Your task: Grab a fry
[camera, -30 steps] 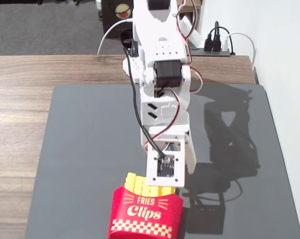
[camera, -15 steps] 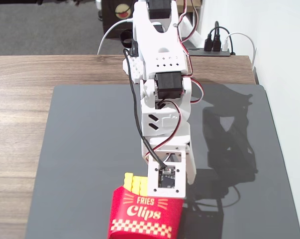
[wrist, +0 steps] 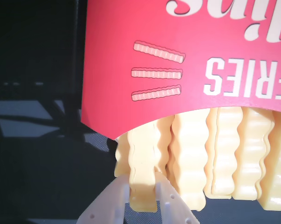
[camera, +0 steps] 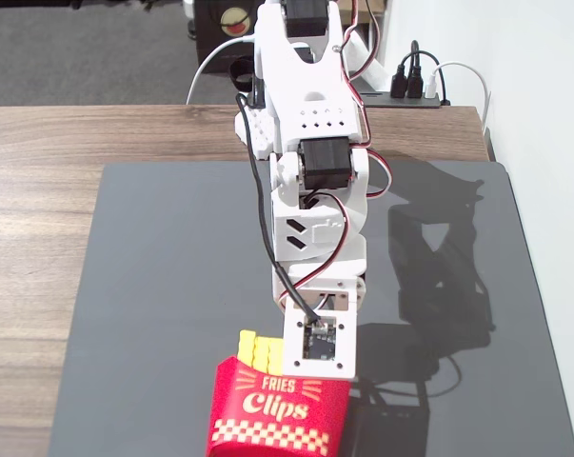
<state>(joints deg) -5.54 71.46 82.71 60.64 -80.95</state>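
Now we are seeing the end effector [wrist: 143, 198] closing its white fingers [wrist: 113, 201] on one fry [wrist: 141, 172] | fry sticking out of the red carton [wrist: 177, 60] | carton lying near on the dark surface [camera: 172, 286].

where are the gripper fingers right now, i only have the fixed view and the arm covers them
Observer: In the wrist view the gripper has its two white fingertips on either side of one fry, a front one near the left end, sticking out of the red carton.
Operator: closed on it yet
Observer: I can't tell. The fry's tip sits between the fingers, but the view does not show whether they press on it.
Operator: other fries in the way
Observer: The next fry sits right beside it, just outside the right finger in the wrist view; more fries line up beyond it.
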